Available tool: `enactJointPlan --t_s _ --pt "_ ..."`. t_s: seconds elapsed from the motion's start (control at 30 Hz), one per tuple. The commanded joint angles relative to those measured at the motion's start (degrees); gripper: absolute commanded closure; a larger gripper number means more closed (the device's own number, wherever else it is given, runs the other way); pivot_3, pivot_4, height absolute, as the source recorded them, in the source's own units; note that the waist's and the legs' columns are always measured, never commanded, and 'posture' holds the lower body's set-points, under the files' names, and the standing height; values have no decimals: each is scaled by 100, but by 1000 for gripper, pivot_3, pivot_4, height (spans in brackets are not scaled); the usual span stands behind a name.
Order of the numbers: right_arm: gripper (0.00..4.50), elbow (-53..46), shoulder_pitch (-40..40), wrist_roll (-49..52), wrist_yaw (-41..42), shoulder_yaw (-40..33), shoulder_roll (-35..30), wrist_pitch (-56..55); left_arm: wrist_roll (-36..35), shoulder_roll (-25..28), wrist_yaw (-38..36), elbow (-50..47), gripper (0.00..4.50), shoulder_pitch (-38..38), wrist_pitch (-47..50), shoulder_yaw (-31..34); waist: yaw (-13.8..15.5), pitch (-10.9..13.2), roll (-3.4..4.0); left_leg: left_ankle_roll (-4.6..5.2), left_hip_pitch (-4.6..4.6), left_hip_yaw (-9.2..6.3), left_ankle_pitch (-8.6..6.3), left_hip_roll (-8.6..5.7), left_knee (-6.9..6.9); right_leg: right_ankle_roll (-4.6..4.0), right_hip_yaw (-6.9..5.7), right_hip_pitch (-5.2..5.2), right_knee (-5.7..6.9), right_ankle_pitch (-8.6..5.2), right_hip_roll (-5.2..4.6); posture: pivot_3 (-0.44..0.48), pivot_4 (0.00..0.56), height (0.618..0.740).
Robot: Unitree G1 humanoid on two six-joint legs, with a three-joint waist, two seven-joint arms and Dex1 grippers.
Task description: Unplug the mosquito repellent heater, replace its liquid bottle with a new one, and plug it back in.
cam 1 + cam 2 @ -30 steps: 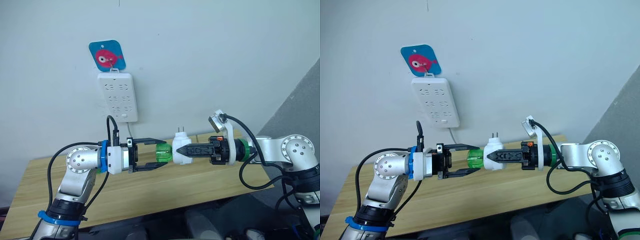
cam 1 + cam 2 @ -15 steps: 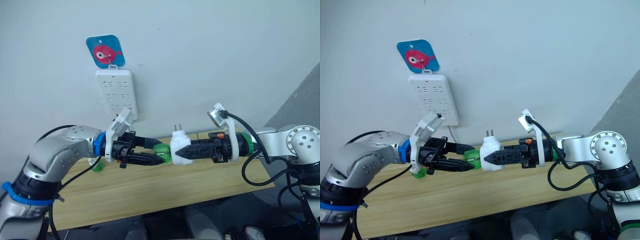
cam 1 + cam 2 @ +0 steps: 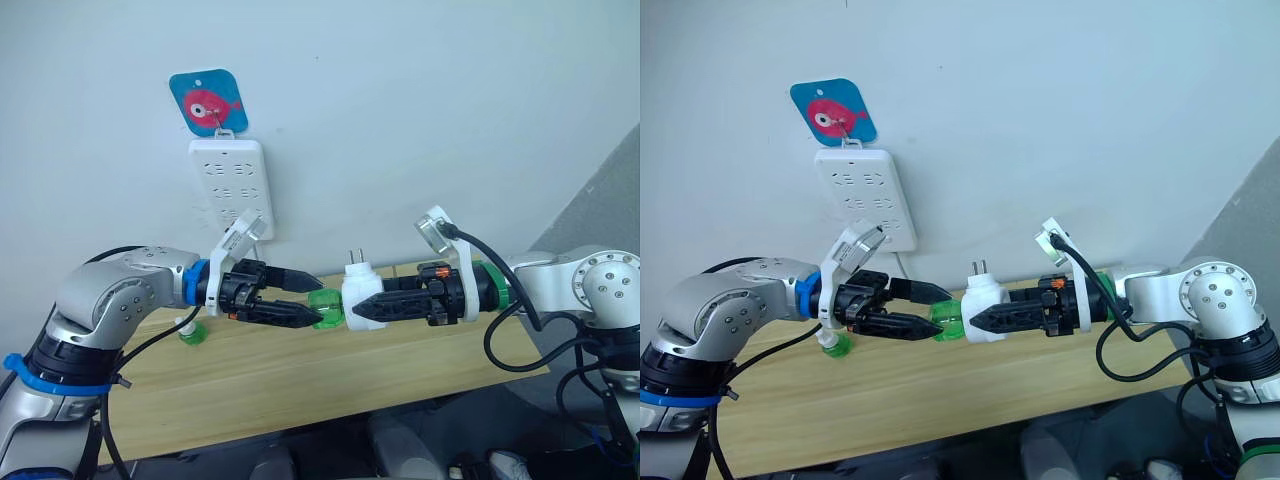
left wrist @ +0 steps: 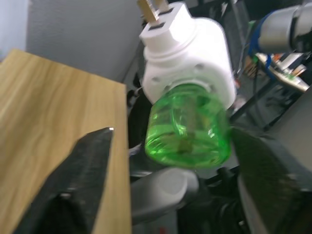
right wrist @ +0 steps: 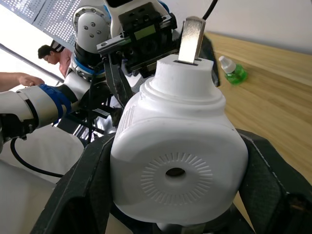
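Left eye view: right claw (image 3: 358, 309) grips heater (image 3: 360, 290); open left claw (image 3: 308, 301) flanks its bottle (image 3: 325, 307).

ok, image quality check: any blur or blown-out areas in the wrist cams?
Left wrist view: green bottle and the black fingers are soft, heater somewhat sharper. Right wrist view: heater crisp, background behind it overexposed to white at left.

White power strip (image 3: 230, 187) hangs on wall under blue fish tag (image 3: 209, 102). Long wood bench (image 3: 300, 370) below. Person (image 5: 53, 53) in bkgd of right wrist view.
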Motion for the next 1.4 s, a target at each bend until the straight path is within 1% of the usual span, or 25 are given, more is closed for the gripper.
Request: enactJointPlan --t_s 0.03,0.13,0.23,0.3,0.37,0.4,0.5,0.53,0.57,0.6,0.63,0.7,0.8,0.97,1.13,1.23,1.4 --pt "1471 -7 -35 356 65 -235 -13 -40 654 -100 36 -255 0 679 -1266 573 -11 0 1 0 1 4 0 0 -1 0 5 0 -1 0 0 -181 92 736" --pt "1471 118 36 465 -7 -304 -48 -66 1141 -356 288 -450 0 1318 -2267 1008 3 0 1 2 1 6 -1 3 -3 0 7 -1 -3 0 -1 -178 93 736" --pt "1471 181 70 534 -57 -340 -78 -81 1509 -432 488 -602 0 1724 -2785 1277 32 0 0 2 -3 1 -1 3 1 -1 3 -1 -1 1 -1 -177 95 736" --pt "1471 238 86 569 -90 -366 -84 -106 1188 -339 439 -545 0 1937 -2408 1453 40 0 0 2 -4 4 -1 3 6 0 6 -1 -1 1 -1 -172 96 736" --pt "1471 280 90 580 -118 -378 -79 -113 889 -28 438 -413 0 1961 -1477 1352 42 2 -4 2 -3 5 -1 2 10 2 8 2 0 2 -1 -172 96 736" --pt "1471 302 91 589 -141 -381 -71 -119 920 63 245 -432 0 2037 -1558 1334 38 4 -3 2 -3 4 -1 2 11 2 7 2 2 2 -1 -172 96 736" --pt "1471 373 91 575 -183 -398 -45 -131 1375 112 -314 -606 0 2427 -2637 1389 29 4 -2 2 -2 8 -1 1 8 2 9 2 0 2 -1 -169 97 736" --pt "1471 397 94 562 -197 -406 -32 -143 1415 75 -469 -656 0 2540 -2876 1387 28 4 -2 2 -3 8 -1 1 6 2 8 1 -1 2 -1 -168 97 736" --pt "1471 415 98 557 -216 -411 -17 -156 1465 -51 -491 -672 0 2595 -3138 1399 26 5 -2 2 -3 7 -1 2 3 1 8 0 -2 2 -1 -168 97 736" --pt "1471 427 100 544 -232 -413 -1 -168 1668 -212 -485 -675 0 2640 -3622 1378 35 5 -1 3 -2 7 -2 2 1 1 7 -1 -2 2 -1 -168 97 736" --pt "1471 432 101 539 -243 -414 13 -173 1887 -437 -469 -629 0 2611 -4207 1346 39 6 1 3 -2 6 -2 2 0 0 7 -1 -1 1 -1 -168 97 736" --pt "1471 428 103 538 -278 -412 47 -179 2349 -803 -183 -487 0 2470 -4973 1267 78 6 0 3 -2 7 -2 2 3 0 8 0 -2 2 -2 -170 100 736" --pt "1471 416 110 541 -330 -400 94 -187 2631 -1160 -209 -290 0 2248 -5745 1113 152 7 -2 3 -2 8 -1 2 11 1 9 2 1 4 -1 -170 100 736" --pt "1471 410 96 561 -416 -390 155 -194 3000 -1694 -13 41 0 1918 -6855 888 157 6 -1 3 -1 17 -1 0 13 6 18 4 0 7 -2 -174 99 736" --pt "1471 408 79 652 -543 -386 243 -228 3299 -2076 278 290 0 1562 -7517 652 152 6 -1 3 -2 12 -2 0 12 6 15 4 1 7 -1 -183 98 736" --pt "1471 453 66 773 -648 -391 282 -276 3394 -2151 346 414 0 1491 -7783 519 138 6 -1 3 -1 13 -1 0 12 6 16 4 3 8 -1 -183 98 736" --pt "1471 457 71 906 -758 -385 273 -310 3393 -2134 438 436 0 1441 -7968 385 136 6 -2 3 -1 11 -1 0 13 6 15 5 6 8 -1 -189 97 736"
